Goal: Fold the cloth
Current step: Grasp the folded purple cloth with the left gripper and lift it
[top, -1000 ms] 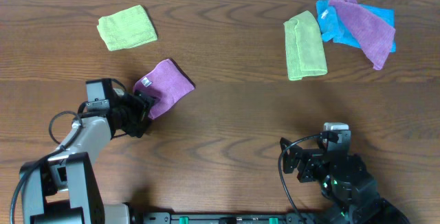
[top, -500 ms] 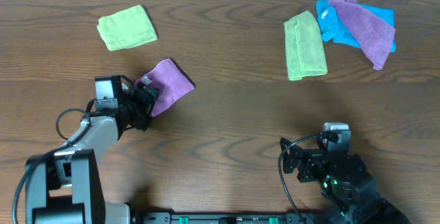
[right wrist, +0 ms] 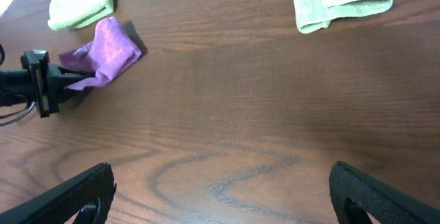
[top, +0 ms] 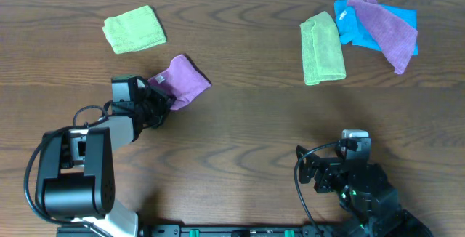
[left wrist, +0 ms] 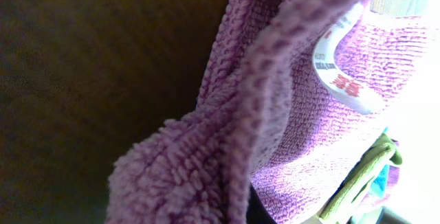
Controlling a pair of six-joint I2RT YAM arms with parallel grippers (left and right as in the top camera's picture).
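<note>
The purple cloth [top: 186,81] lies crumpled left of the table's middle, with a white label [left wrist: 340,73] sewn to it. My left gripper [top: 161,99] is shut on its near left edge. In the left wrist view the purple cloth [left wrist: 295,114] fills much of the frame and hides the fingers. The right wrist view shows the same cloth [right wrist: 110,49] bunched against the left gripper [right wrist: 65,80]. My right gripper [right wrist: 223,203] stands open over bare wood near the front right, far from the cloth, and holds nothing.
A folded green cloth [top: 134,28] lies at the back left. Another green cloth [top: 322,48] lies at the back right, beside a blue cloth [top: 363,32] with a second purple cloth [top: 385,22] over it.
My left gripper has slid right towards the purple cloth and shut on its edge. The cloth has bunched up and shifted slightly right. The right arm has not moved.
</note>
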